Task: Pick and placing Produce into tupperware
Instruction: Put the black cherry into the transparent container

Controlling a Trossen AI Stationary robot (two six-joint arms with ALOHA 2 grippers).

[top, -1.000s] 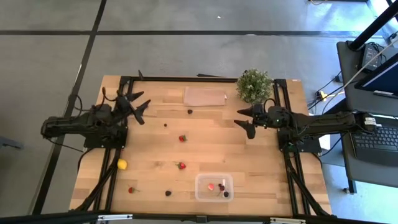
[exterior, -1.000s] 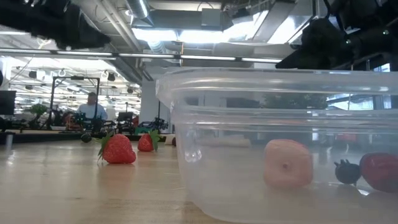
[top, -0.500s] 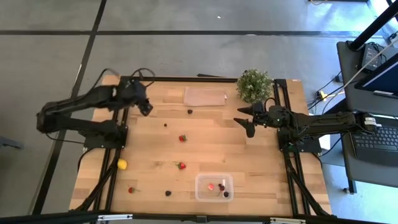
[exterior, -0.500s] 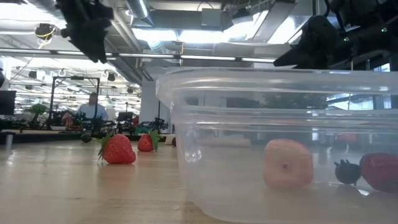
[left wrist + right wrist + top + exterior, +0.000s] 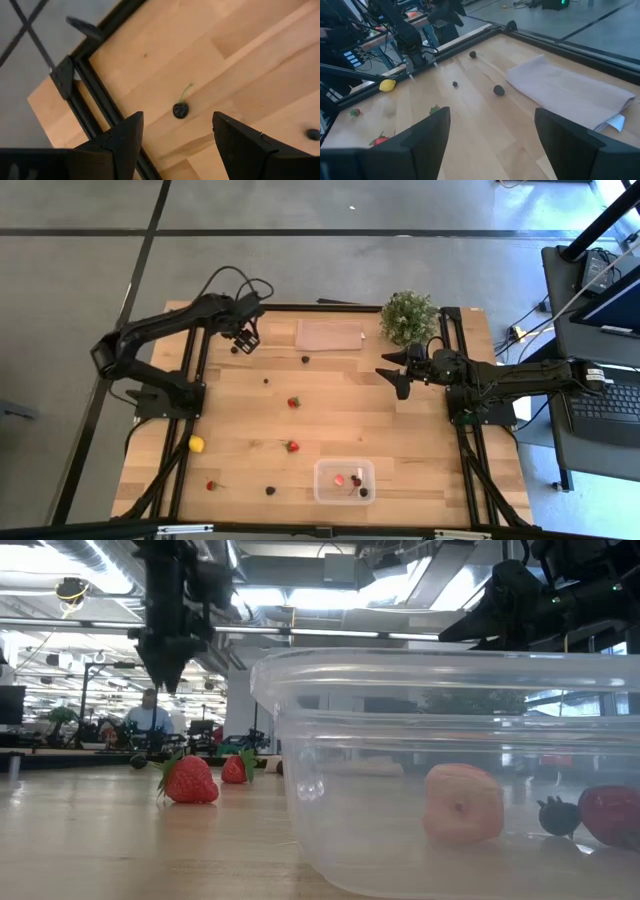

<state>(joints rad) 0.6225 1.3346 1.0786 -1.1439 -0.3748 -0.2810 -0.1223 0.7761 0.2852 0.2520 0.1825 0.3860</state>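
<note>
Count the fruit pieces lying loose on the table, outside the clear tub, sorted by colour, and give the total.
Red strawberries: 3
Dark berries: 4
Yellow lemon: 1
Total: 8

red strawberry (image 5: 293,402), yellow lemon (image 5: 197,444), clear tupperware (image 5: 326,489)

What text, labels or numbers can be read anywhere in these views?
None can be read.
The sheet has a small white tag at one corner, but no writing can be made out on it.
The tub shows no label.
</note>
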